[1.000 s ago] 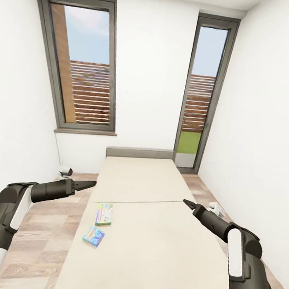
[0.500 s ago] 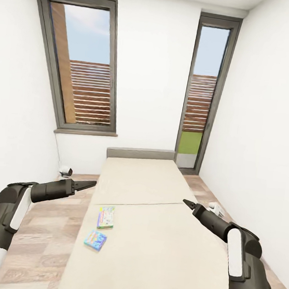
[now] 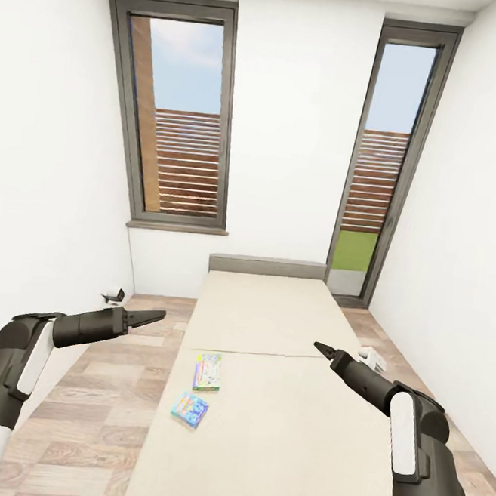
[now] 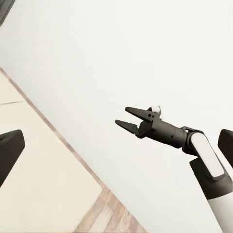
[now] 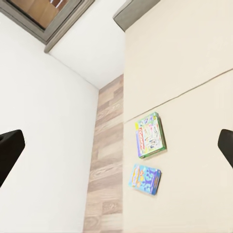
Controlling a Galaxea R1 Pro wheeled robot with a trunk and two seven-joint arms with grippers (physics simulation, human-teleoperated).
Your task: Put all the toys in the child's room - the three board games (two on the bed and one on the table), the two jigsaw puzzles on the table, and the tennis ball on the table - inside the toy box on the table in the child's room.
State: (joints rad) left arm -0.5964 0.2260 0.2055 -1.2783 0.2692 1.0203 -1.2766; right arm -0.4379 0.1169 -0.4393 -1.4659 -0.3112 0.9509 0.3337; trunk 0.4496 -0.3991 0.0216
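Beige bed (image 3: 278, 403) holds two board games (image 3: 207, 371) (image 3: 190, 409); both grippers (image 3: 155, 316) (image 3: 321, 349) apparently open, empty

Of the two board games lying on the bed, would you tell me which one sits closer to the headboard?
The larger green-edged game does. It lies just beyond the small blue game, which is nearer the foot of the bed, away from the headboard.

Dark grey cylindrical arms with white side panels end in black pointed grippers: left gripper (image 3: 153, 315), right gripper (image 3: 322, 349).
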